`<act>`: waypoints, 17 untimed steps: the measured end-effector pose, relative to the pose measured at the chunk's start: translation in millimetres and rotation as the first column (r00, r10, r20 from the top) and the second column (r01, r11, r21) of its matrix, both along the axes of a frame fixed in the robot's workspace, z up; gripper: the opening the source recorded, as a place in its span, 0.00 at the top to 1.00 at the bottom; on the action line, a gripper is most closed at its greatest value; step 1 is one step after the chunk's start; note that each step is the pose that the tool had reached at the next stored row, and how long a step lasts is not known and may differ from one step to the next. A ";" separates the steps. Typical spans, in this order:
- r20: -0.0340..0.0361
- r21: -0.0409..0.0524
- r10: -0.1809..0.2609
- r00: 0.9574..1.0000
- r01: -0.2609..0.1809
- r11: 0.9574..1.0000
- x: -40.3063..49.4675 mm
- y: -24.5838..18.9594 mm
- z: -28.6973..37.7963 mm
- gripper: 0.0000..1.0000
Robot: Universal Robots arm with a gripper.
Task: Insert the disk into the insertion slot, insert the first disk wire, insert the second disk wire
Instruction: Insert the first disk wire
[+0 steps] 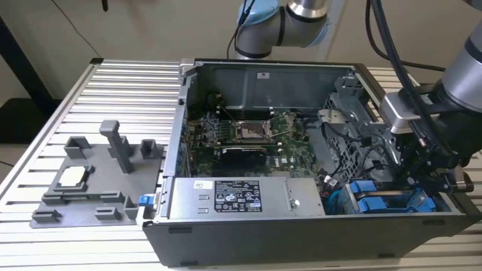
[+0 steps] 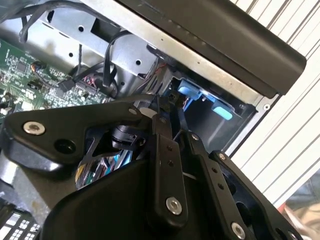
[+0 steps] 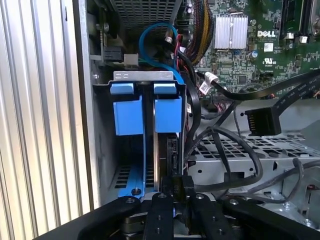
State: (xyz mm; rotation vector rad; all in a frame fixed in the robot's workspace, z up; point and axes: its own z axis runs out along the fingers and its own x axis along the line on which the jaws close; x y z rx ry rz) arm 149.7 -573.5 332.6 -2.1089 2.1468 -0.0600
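gripper (image 3: 181, 200) nearly closed, pinching black wire plug (image 3: 183, 186) at disk (image 3: 168, 115) edge. imo keep plug square, push straight, don't force it

Computer case (image 1: 249, 243) lies open on slatted table (image 1: 128, 90). Fixture plate (image 1: 83, 206) sits on the table, at the exterior view's left of the case. Inside: power supply (image 1: 241, 197) along near wall, motherboard (image 1: 249, 135) behind it, drive cage (image 3: 102, 150) in near corner at the exterior view's right. Disk (image 3: 167, 115) apparently seated in insertion slot (image 3: 170, 76); second carrier (image 3: 127, 117) just beside it, farther from motherboard.
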 end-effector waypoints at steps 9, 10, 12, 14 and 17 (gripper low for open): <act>0.000 0.002 0.000 1.000 0.000 1.000 -0.1 0.1 -2.4 0.81; 0.000 0.002 0.000 1.000 0.000 1.000 -0.2 0.0 -2.9 0.80; 0.000 0.002 0.000 1.000 0.000 1.000 -0.1 0.0 -2.9 0.75; 0.000 0.001 0.000 1.000 0.000 1.000 0.0 0.0 -1.6 0.67; -0.001 0.001 0.000 1.000 0.000 1.000 0.0 0.0 7.6 0.67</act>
